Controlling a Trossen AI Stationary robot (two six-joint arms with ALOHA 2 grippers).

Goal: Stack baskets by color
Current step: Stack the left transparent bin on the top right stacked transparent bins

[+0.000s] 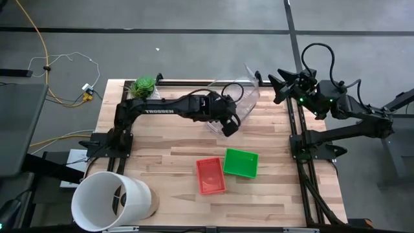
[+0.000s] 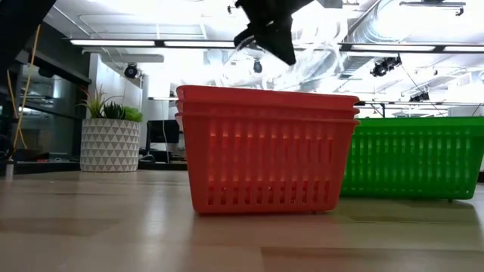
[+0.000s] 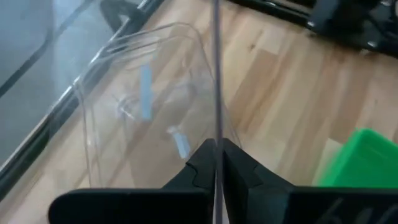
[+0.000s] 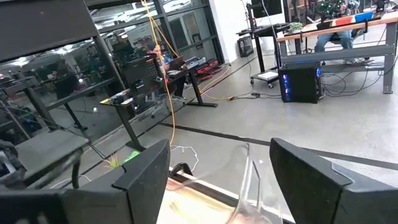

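The left end effector, pinched shut on the wall of a clear plastic bin above the worktop, should carry it clear of the stacked red mesh baskets beside the green basket, while the right end effector waits open.

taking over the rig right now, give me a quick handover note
Left gripper: shut on the edge of the clear bin, held up over the middle of the table.
Right gripper: open, empty, waiting at the table's far right corner.
Red baskets: stacked near the front.
Green basket: beside the red stack, apparently touching it.
Left: set the bin aside; I cannot tell whether more baskets need stacking.
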